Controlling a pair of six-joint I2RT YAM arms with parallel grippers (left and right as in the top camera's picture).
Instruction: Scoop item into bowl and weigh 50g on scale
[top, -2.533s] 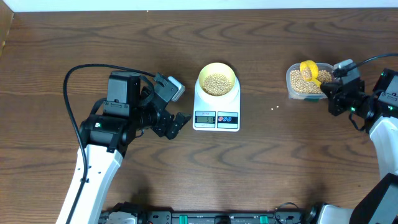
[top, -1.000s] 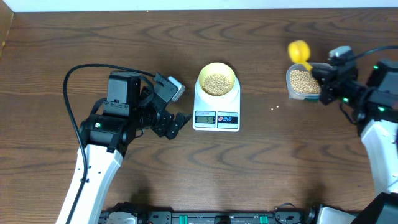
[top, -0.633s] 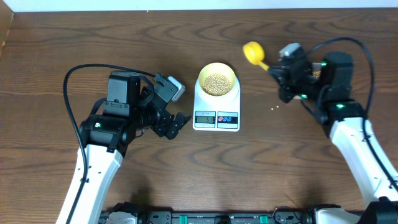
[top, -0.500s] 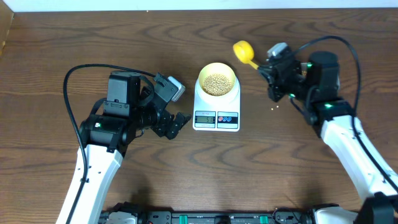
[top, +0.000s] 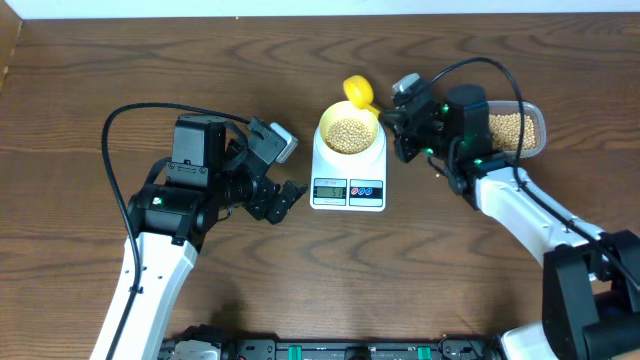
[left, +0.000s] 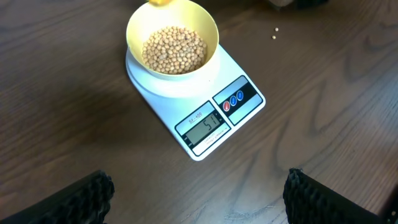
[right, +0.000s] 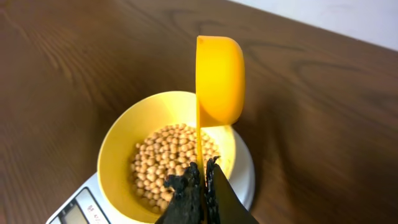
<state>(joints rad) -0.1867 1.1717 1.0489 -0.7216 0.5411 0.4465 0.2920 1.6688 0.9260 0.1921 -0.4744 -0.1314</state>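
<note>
The right gripper clamps the thin handle of a light-looking scoop — just below it, loose beans, apt to roll, sit in the bowl on the scale; the left gripper gapes empty.

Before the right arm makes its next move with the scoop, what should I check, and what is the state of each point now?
1. Grip: right gripper is shut on the scoop handle: ok.
2. Scoop contents: it stands on edge above the bowl rim and its inside is hidden: cannot tell.
3. Bowl sits on the scale with beans inside: ok.
4. Weight: display seems to read 51, just over 50: not ok.
5. Left gripper is open and apart from the scale: ok.
6. Stray bean lies on the table beside the scale: not ok.
</note>
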